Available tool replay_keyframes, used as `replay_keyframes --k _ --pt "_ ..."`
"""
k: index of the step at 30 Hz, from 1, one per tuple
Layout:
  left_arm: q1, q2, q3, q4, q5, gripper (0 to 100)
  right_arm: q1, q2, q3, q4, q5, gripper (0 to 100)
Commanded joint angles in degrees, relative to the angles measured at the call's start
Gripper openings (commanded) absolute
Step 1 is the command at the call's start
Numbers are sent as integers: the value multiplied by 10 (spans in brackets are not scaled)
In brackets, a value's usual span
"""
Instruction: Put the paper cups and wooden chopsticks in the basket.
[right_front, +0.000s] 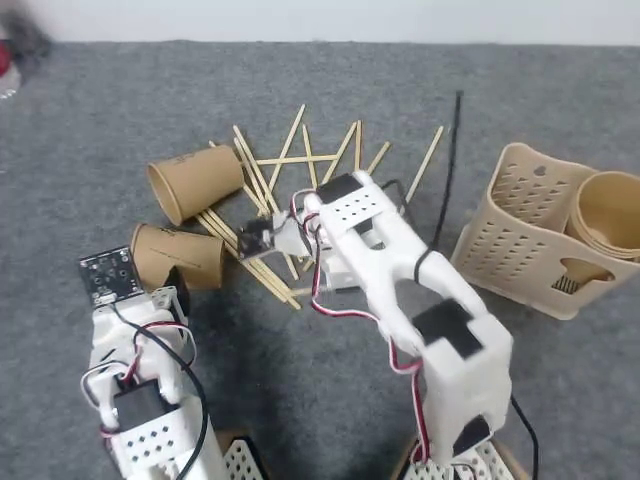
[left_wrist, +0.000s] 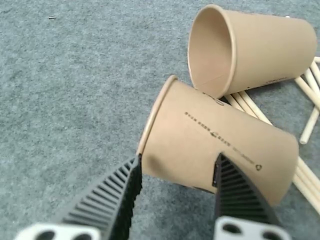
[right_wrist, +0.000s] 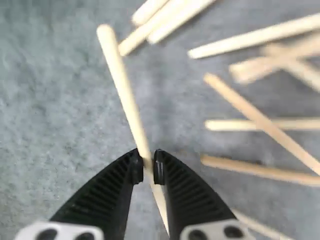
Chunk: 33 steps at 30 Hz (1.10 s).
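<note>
Holds the left arm (right_front: 140, 400) folded short and low over its base at the near left edge, wrist pointing toward the far side. Has the left gripper (left_wrist: 177, 161) spread wide, ribbed black fingers (left_wrist: 117, 195) on either side of a lying paper cup (left_wrist: 235, 135), one tip by the rim, the other at the wall; cannot tell whether touching. Stretches the right arm (right_front: 400, 270) from its base at the near right edge, forward and to the left, white links in a long slope, red and black wires (right_front: 330, 300) looping beside. Pinches a chopstick (right_wrist: 120, 80) in the right gripper (right_wrist: 147, 167), fingertips nearly together, stick running on past the tips
</note>
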<state>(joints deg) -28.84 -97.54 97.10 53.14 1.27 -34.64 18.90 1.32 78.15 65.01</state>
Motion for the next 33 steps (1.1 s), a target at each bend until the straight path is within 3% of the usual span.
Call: replay_keyframes --k 1,8,11,15,22,25,33 --pt "4 -5 -3 -3 1 225 -13 -98 -32 8 -36 6" --pt "4 -5 -3 -3 1 225 -29 -245 -62 11 -141 6" --pt "4 -5 -3 -3 1 225 -1 -324 -127 12 -216 6" --pt "4 -5 -3 -3 1 225 96 -416 -202 11 -328 6" --pt "4 -5 -3 0 1 225 338 -530 -208 5 -565 6" --pt "4 -5 -3 1 1 225 389 -545 -196 5 -594 6" --pt "1 -5 -3 1 1 225 390 -542 -136 -116 -593 6"
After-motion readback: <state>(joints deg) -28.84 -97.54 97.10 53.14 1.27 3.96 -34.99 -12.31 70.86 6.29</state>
